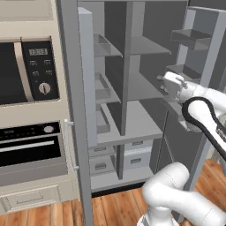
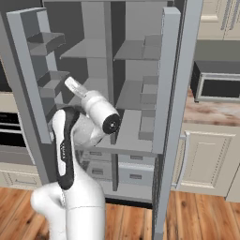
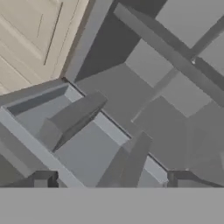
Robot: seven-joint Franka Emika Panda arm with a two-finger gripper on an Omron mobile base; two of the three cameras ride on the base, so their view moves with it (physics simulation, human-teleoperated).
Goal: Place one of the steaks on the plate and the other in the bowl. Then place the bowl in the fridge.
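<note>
The grey fridge [image 1: 137, 123] stands with both doors swung wide, its grey shelves [image 2: 136, 126] bare. My gripper [image 1: 162, 80] reaches in at middle-shelf height, between the two doors. From the other side the gripper [image 2: 70, 84] shows beside the bins of the left-hand door. In the hand view the two dark fingertips [image 3: 43, 179] stand far apart with nothing between them, so the gripper [image 3: 113, 179] is open, facing door bins [image 3: 74, 118] and shelves. The steaks, the plate and the bowl are out of view.
A cream-framed microwave [image 1: 26, 70] and oven [image 1: 31, 150] stand left of the fridge. Four drawers [image 1: 134, 159] fill the fridge bottom. The left door [image 1: 86, 75] juts out toward me. A counter with a small appliance [image 2: 218, 86] and cream cabinets [image 2: 206, 159] lie to the right.
</note>
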